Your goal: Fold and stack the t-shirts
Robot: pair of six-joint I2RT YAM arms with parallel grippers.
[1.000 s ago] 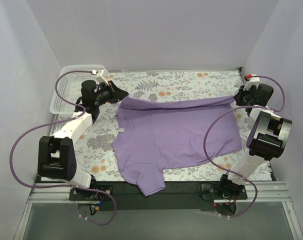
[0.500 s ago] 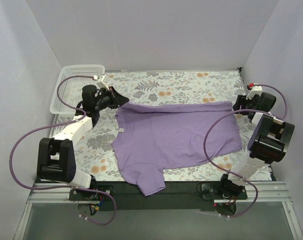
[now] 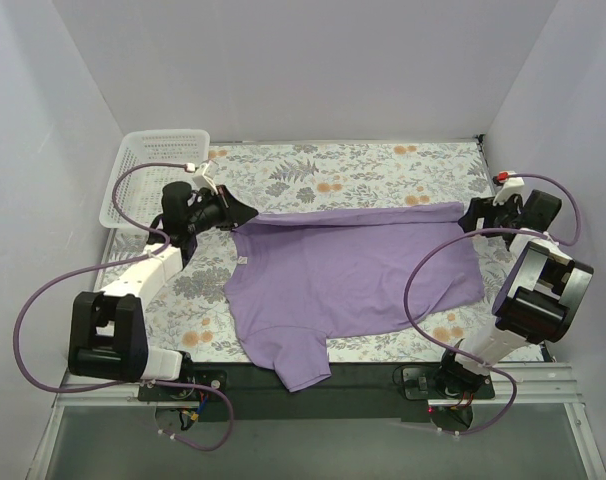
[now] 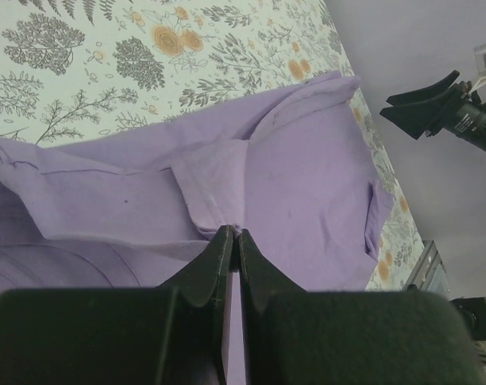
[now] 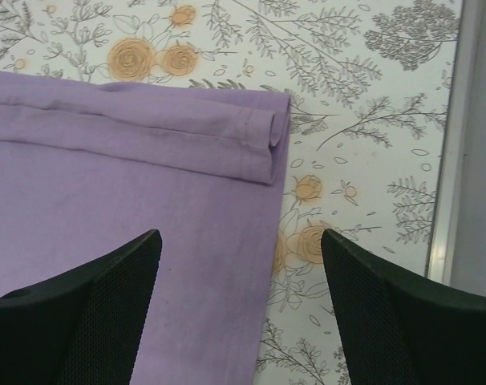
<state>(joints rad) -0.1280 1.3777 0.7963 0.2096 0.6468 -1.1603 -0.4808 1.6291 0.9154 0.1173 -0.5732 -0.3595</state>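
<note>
The left arm [image 3: 148,265] and the right arm [image 3: 486,338] are built alike: smooth white links between boxy black joint housings. Each rises from a small black mount at the near edge, the left base [image 3: 186,385] and the right base [image 3: 450,380]. A thick purple cable [image 3: 28,305] loops off the left arm, and a second purple cable [image 3: 415,285] curls from the right one. The left gripper [image 4: 231,234] has matte black wedge fingers tapering to thin tips. The right gripper [image 5: 240,241] has broad black fingers [image 5: 107,321] with a fine dotted texture. A small red mark [image 3: 499,179] shows by the right wrist.

High rear overview, wrist views close, all sharing t-shirt [image 3: 353,270]
</note>
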